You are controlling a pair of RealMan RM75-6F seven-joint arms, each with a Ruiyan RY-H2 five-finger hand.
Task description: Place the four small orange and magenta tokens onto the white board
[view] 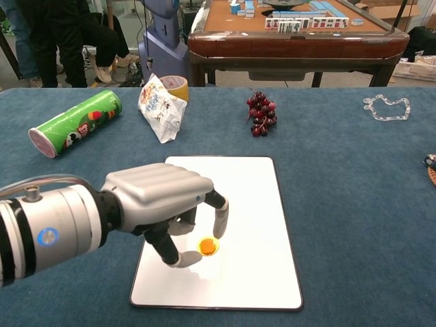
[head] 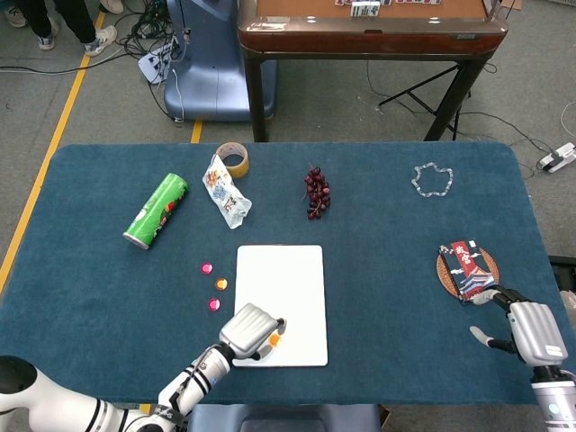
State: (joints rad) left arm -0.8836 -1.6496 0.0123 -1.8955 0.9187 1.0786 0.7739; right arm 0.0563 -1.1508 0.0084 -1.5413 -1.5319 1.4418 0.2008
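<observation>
Nearest the robot, the left hand [view: 160, 204] hovers over the near part of the white board [view: 245, 197], thumb and a fingertip closed on an orange token [view: 207, 246] that sits at or just above the board's surface; whether it touches the board cannot be told. At the near right corner the right hand [head: 529, 329] hangs with fingers loosely apart, holding nothing.

The tabletop [head: 405, 270] is covered in dark blue-green felt-like cloth. Just left of the board, on the cloth, lie three more tokens in a short line: a magenta token [head: 214, 304] nearest, a second orange token [head: 221, 283] in the middle, and another magenta one [head: 206, 268] farthest. None of these touches the board.

To the right, just beyond the right hand, a round brown coaster [head: 447, 273] carries a dark packet [head: 468, 267] with red and white printing, too small to read. Farther back lie a green snack tube [view: 75, 122] on its side, its label showing cartoon artwork but no legible words, a crumpled white snack bag [view: 162, 105] with coloured print, a roll of tan tape [head: 232, 158], a bunch of dark red grapes [view: 259, 114], and a clear bead chain [view: 386, 107].

Beyond the tabletop is grey floor with a yellow line [head: 54, 135], loose cables, a blue machine base [head: 211, 63], and a wooden mahjong table [view: 293, 34] bearing tiles.
</observation>
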